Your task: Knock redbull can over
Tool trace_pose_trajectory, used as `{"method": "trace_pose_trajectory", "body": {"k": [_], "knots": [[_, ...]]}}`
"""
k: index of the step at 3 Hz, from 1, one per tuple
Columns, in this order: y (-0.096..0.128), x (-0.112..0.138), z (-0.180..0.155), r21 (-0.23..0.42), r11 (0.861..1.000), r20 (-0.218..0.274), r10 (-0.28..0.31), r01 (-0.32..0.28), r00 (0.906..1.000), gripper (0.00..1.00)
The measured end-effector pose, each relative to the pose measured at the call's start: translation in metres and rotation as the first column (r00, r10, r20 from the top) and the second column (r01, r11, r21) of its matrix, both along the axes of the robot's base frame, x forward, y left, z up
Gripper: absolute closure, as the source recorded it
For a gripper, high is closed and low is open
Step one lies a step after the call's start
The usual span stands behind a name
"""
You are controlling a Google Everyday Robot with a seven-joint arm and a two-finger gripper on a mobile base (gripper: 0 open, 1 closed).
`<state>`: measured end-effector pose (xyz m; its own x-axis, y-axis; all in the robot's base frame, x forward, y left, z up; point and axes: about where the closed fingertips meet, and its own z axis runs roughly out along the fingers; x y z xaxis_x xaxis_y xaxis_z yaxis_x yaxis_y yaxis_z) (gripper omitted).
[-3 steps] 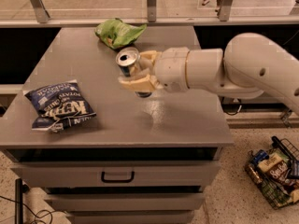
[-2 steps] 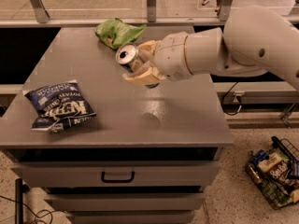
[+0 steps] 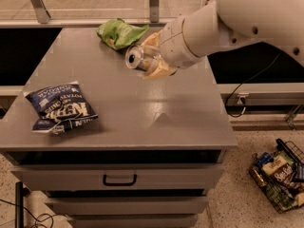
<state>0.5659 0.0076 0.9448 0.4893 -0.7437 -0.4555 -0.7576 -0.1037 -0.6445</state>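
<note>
Back edge crowded, middle and right front left open

The table's back middle is occupied by the gripper, clamped around the tilted redbull can, with a green bag just behind it. The left front is blocked by a dark blue chip bag. Passage is offered between them.

You're looking at an office-like lab space: a grey metal drawer cabinet under the gripper, which clasps the redbull can; a glazed partition behind the fingers; a wire snack basket on speckled floor to their lower right.
</note>
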Motion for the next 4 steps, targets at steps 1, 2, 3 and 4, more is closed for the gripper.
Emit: {"method": "trace_pose_trajectory", "body": {"k": [1, 2, 3, 4], "knots": [[-0.014, 0.012, -0.008, -0.187, 0.982, 0.047, 0.032, -0.023, 0.9984, 1.0], [-0.024, 0.017, -0.018, -0.327, 0.944, 0.056, 0.071, -0.049, 0.9959, 1.0], [-0.034, 0.017, -0.033, -0.415, 0.907, 0.03, 0.09, -0.069, 0.9955, 1.0], [-0.041, 0.009, -0.055, -0.471, 0.876, -0.026, 0.101, -0.101, 0.9945, 1.0]]}}
